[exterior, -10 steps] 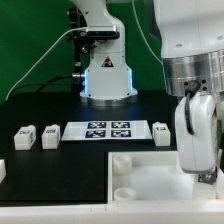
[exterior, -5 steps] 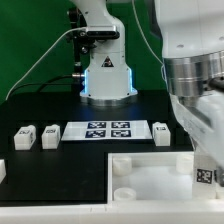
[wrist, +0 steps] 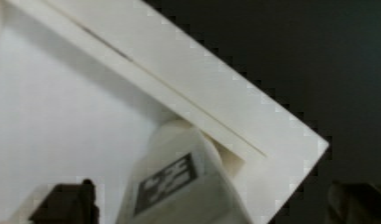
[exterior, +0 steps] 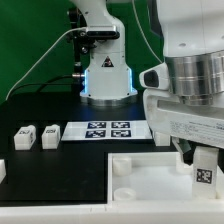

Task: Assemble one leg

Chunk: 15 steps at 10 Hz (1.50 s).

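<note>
Gripper (exterior: pixel 205 168) hangs low over the tray (exterior: pixel 150 170), at the exterior view's right, with a leg (exterior: pixel 204 172) between its fingers; it is open around this leg, though the fingers themselves are partly hidden. The leg stands upright, its tag facing the camera, just above the tray's corner region. The coming move, I judge, turns on how the leg sits relative to that corner: straight below the gripper.

The wrist view shows the leg (wrist: pixel 169 180) close beside the tray's raised rim (wrist: pixel 205 95), which the exterior view does not resolve. Only the exterior view shows three more legs (exterior: pixel 36 137) and the marker board (exterior: pixel 107 130), well apart.
</note>
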Each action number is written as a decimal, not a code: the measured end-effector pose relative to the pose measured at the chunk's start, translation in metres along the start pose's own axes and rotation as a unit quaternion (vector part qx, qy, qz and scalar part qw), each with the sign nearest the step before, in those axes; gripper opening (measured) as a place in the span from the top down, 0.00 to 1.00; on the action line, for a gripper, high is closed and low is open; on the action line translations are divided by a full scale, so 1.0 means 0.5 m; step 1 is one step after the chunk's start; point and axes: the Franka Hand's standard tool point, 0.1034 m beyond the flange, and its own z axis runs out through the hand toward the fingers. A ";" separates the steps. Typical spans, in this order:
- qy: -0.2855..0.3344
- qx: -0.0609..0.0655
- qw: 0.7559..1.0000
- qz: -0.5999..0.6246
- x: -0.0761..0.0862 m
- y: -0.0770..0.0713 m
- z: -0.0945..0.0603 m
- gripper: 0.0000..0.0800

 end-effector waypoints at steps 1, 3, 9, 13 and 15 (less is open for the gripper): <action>0.009 -0.008 0.997 -0.082 0.005 -0.003 -0.004 0.19; 0.011 -0.008 0.991 -0.130 0.007 -0.006 -0.006 0.19; 0.011 -0.006 0.997 0.082 0.009 -0.001 -0.005 0.63; -0.009 0.007 0.928 0.372 0.014 0.004 -0.004 0.63; -0.023 0.010 0.869 0.493 0.010 0.004 -0.002 0.63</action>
